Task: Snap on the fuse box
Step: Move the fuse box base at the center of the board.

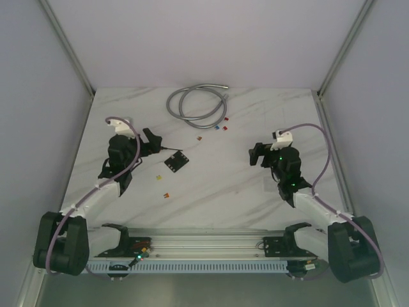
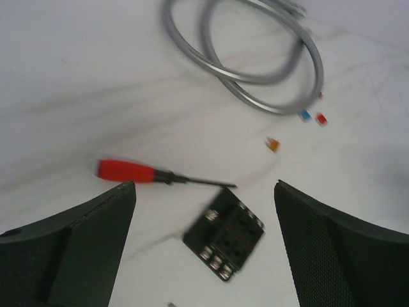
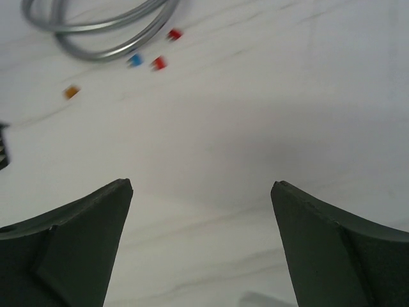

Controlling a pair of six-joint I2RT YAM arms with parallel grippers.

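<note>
The fuse box (image 1: 177,160) is a small black square block lying flat on the white marbled table, left of centre. In the left wrist view the fuse box (image 2: 223,233) lies turned at an angle, with red fuses in its slots and metal terminals along its edge. My left gripper (image 1: 152,142) hovers just left of it, open; in its own view the left gripper (image 2: 204,185) holds nothing in its wide-apart fingers. My right gripper (image 1: 259,153) is well to the right of the box. In its own view the right gripper (image 3: 201,184) is open over bare table.
A red-handled screwdriver (image 2: 124,171) lies just beyond the box. A coiled grey hose (image 1: 195,102) sits at the back. Loose coloured fuses (image 1: 217,126) lie near the hose, and more fuses (image 1: 163,185) lie nearer the front. An aluminium rail (image 1: 204,246) runs along the near edge.
</note>
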